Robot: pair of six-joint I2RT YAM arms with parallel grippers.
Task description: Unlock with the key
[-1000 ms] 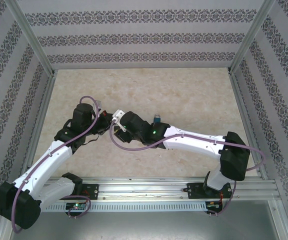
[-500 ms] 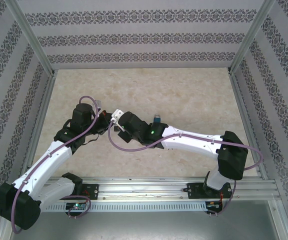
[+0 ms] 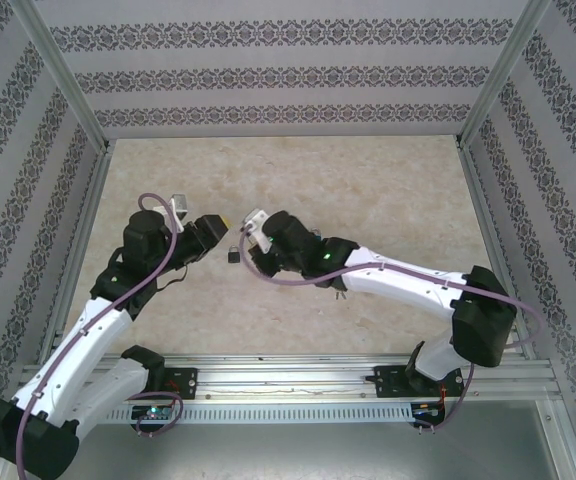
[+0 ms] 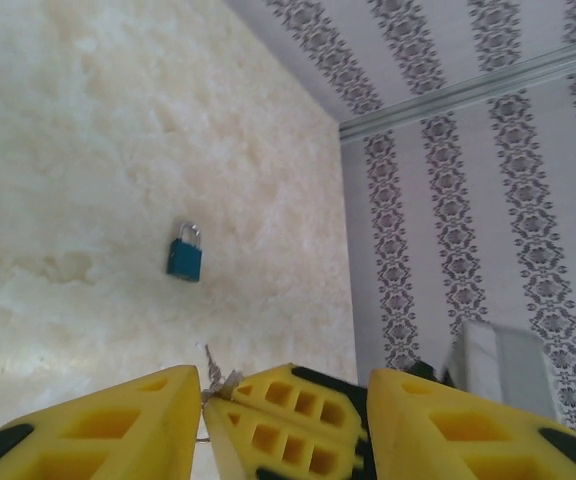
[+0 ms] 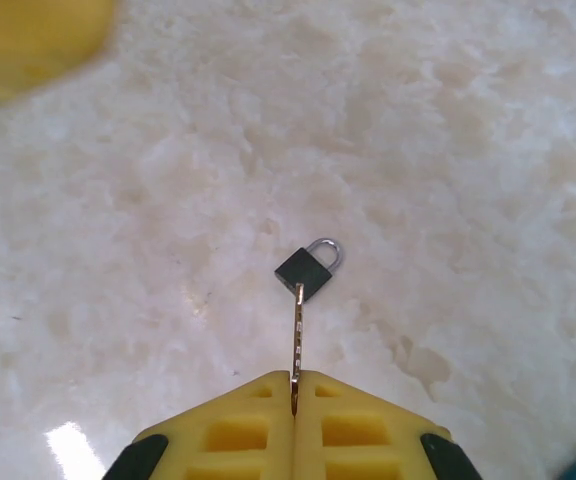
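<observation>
**Key clamped in yellow jaws, dark padlock at its tip**

The right gripper (image 5: 293, 382) is clenched on a slim brass-coloured key (image 5: 295, 335), its two ribbed yellow plastic fingers (image 5: 233, 430) pressed flat together, with the notched blade poking straight out from the seam. In the right wrist view the blade's tip meets the lower corner of a small dark padlock (image 5: 304, 272). The padlock has a squarish body and a rounded, shiny steel shackle, and sits tilted to the right. It cannot be told whether the key is seated in the lock, or whether the lock rests on the table (image 5: 468, 150).

From above, the padlock shows as a dark speck just below and between the two gripper tips, near the middle of the left half of the table. The table's surface is a pale, mottled, stone-like sheet with a soft sheen.

The left gripper (image 3: 222, 224) hovers just beside the right one. Its jaws are parted, the honeycombed yellow fingers (image 4: 98, 425) partly open and grasping nothing.

Further off, a second blue padlock (image 4: 184, 257) lies flat on the table, its silver shackle pointing away from the left wrist camera.

Patterned striped wallpaper (image 4: 438, 200) and a pale metal frame rail (image 4: 468, 95) close in the scene.
</observation>
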